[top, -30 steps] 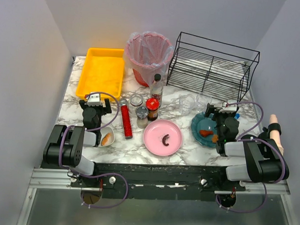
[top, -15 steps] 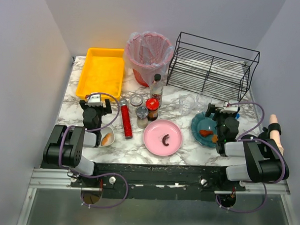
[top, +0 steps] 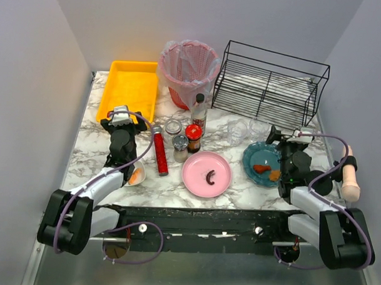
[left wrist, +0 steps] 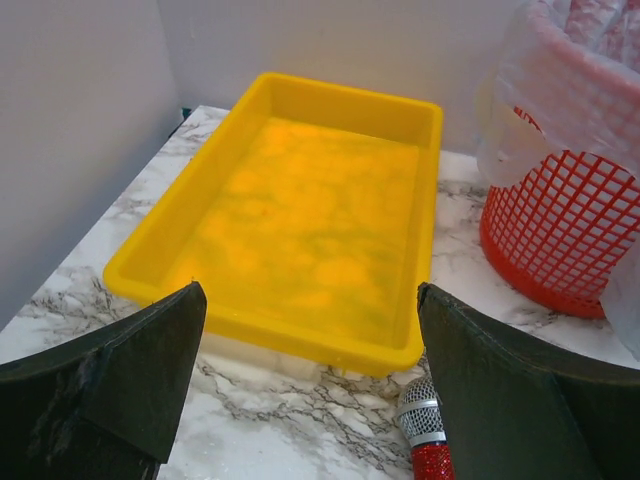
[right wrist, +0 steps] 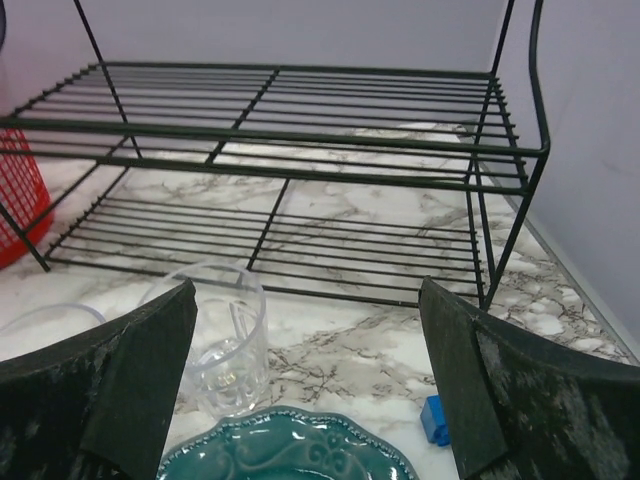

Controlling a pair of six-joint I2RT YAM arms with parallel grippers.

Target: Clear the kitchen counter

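Observation:
The kitchen counter (top: 176, 191) is white marble with grey veins and carries many items. My left gripper (top: 120, 119) (left wrist: 308, 300) is open and empty, hovering just in front of the yellow tray (top: 128, 90) (left wrist: 310, 220), with the red glitter microphone (top: 160, 153) (left wrist: 428, 440) beside its right finger. My right gripper (top: 291, 136) (right wrist: 307, 290) is open and empty, above the far edge of a teal plate (top: 262, 162) (right wrist: 290, 450), facing a clear glass (right wrist: 225, 340) and the black wire rack (top: 267, 86) (right wrist: 300, 130).
A red basket with a pink bag (top: 188, 72) stands at the back. A pink plate (top: 206, 174), a small dish with a carrot piece (top: 135, 175), a bottle (top: 199, 109) and jars (top: 181, 148) fill the middle. A small blue block (right wrist: 433, 420) lies near the rack.
Both arms have unfolded and stretched forward. The left gripper moved toward the yellow tray; the right gripper shifted slightly back and right over the teal plate. Both stay open.

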